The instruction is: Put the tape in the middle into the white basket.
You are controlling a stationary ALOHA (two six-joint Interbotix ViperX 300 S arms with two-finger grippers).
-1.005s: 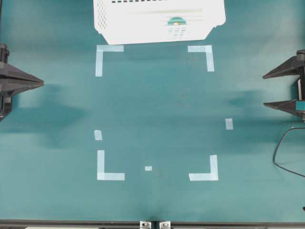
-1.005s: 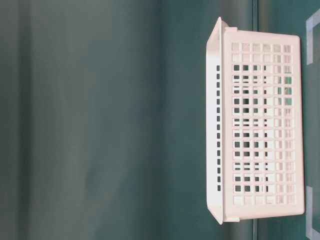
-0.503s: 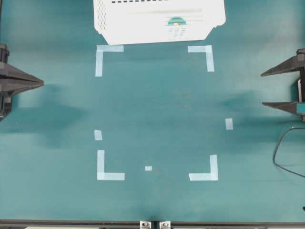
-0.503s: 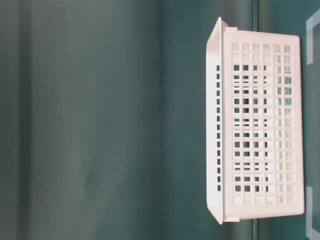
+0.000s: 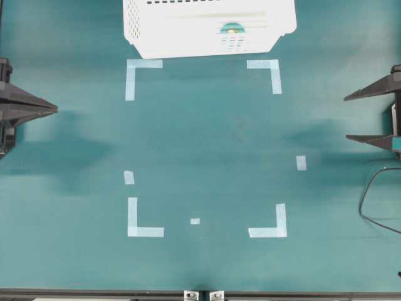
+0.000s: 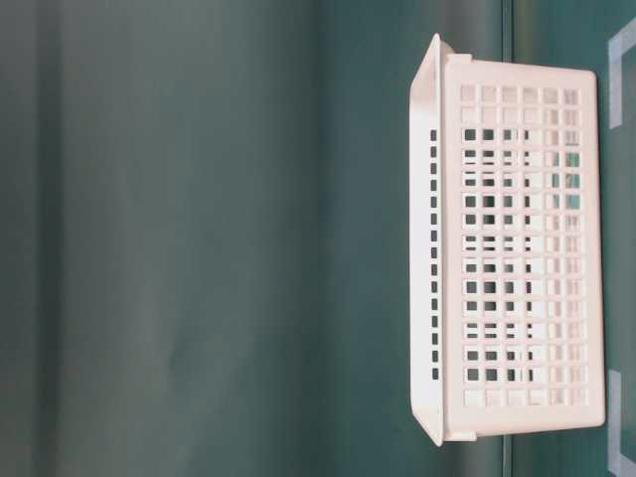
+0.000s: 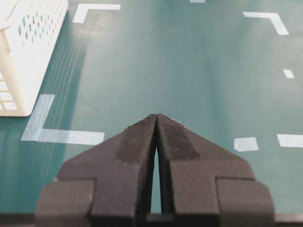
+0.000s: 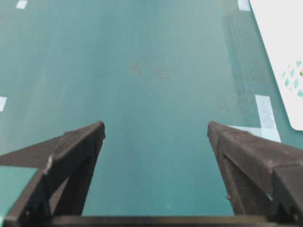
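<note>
Where the white basket [image 5: 210, 28] sits at the far edge of the green table [image 5: 207, 138] in the overhead view, the tape [image 5: 232, 27] lies inside it, a small mint roll seen through the open top towards the basket's right half, resting on the slotted floor; the basket stands just beyond the two far corner marks [image 5: 266, 72] of pale tape strip, its near wall close to them but not covering them. The left claw [image 5: 53, 109] rests at the left border of the table, its two dark fingers [image 7: 137, 142] pressed together to a single point with nothing between them, as the left wrist view shows plainly; the right claw [image 5: 348, 118] hangs at the right border with its fingers [image 8: 75, 151] spread wide apart and bare table showing between them, holding nothing. Both claws are well apart from the basket. A black cable [image 5: 373, 200] loops on the table near the right claw. The table-level view shows the basket's [image 6: 517, 263] gridded side wall; the roll can be made out through it.
</note>
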